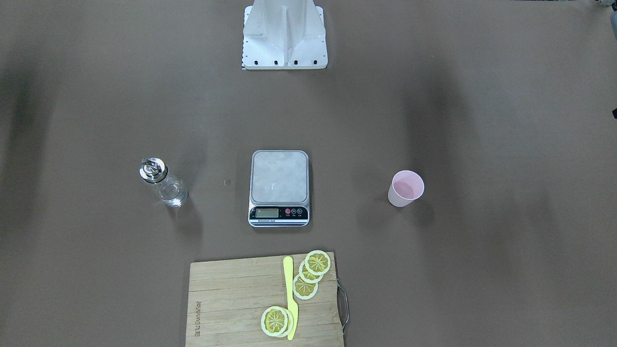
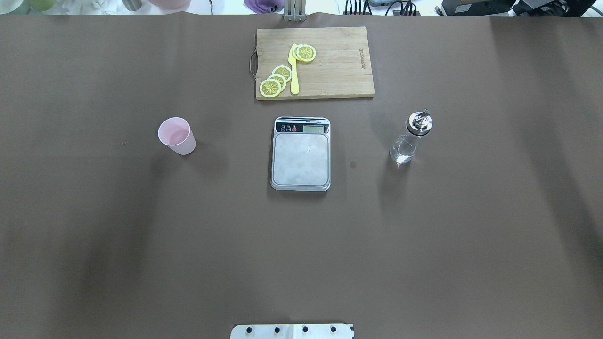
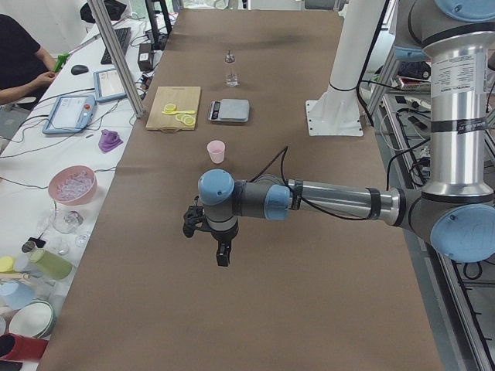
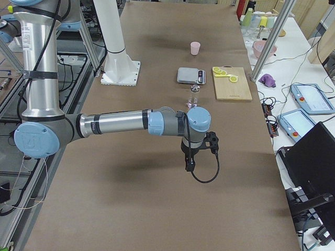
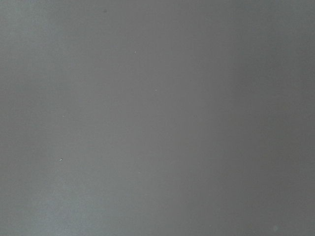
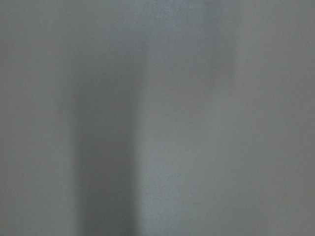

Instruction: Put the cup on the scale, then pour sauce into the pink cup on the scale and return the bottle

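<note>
The pale pink cup [image 2: 176,135] stands upright on the table left of the scale [image 2: 301,153], apart from it; it also shows in the front view [image 1: 406,188]. The scale's silver platform is bare. The clear glass bottle [image 2: 411,137] with the chrome spout stands upright right of the scale. My left gripper [image 3: 222,253] hangs over bare table near the left end, well short of the cup [image 3: 216,151]. My right gripper [image 4: 189,166] hangs over bare table short of the bottle [image 4: 193,96]. I cannot tell whether either is open or shut. Both wrist views show only table surface.
A wooden cutting board [image 2: 339,70] with lemon slices [image 2: 275,81] and a yellow knife [image 2: 294,70] lies beyond the scale. The white robot base [image 1: 284,36] stands at the table's near edge. Bowls, cups and an operator sit at a side table [image 3: 46,193].
</note>
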Motion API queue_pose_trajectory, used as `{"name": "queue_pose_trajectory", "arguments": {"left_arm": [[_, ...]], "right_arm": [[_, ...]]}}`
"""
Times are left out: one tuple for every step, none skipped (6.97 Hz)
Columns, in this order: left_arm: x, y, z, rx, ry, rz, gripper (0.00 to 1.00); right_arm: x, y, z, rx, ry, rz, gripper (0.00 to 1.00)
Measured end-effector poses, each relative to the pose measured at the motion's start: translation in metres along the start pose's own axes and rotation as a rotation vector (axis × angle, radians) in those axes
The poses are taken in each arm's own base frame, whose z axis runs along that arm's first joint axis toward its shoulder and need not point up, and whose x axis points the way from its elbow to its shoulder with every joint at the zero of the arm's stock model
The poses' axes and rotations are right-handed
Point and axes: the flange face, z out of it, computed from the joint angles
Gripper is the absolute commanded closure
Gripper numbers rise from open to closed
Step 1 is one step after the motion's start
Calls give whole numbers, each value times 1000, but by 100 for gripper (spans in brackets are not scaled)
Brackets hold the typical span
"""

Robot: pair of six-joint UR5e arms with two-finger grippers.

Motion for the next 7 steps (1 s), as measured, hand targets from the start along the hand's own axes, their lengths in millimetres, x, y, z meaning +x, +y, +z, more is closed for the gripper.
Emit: {"name": "queue_pose_trajectory", "arguments": {"left_arm": [[4,-2,-3,8,6,4,1],[15,-7,-13,28,24,10,1],[38,-18,-34,67,51,7,1],[61,-33,-57,108,75,-49,1],[89,-50,-79,141,103,-144,1],[131,-65,-95,161,133,-210,2],[176,-77,-98,156,155,-234,2]], "right_arm": [[0,0,0,1,-1,-1,0],[-1,-1,-1,2,-1,-1,0],[-1,-1,-1,2,-1,-2,0],[-2,-1,-1,3,-3,-3,0],[-3,-3,-3,6,-3,-5,0],[-4,-6,-4,8,0,-8,0],[-4,-7,-5,9,-1,-8,0]]}}
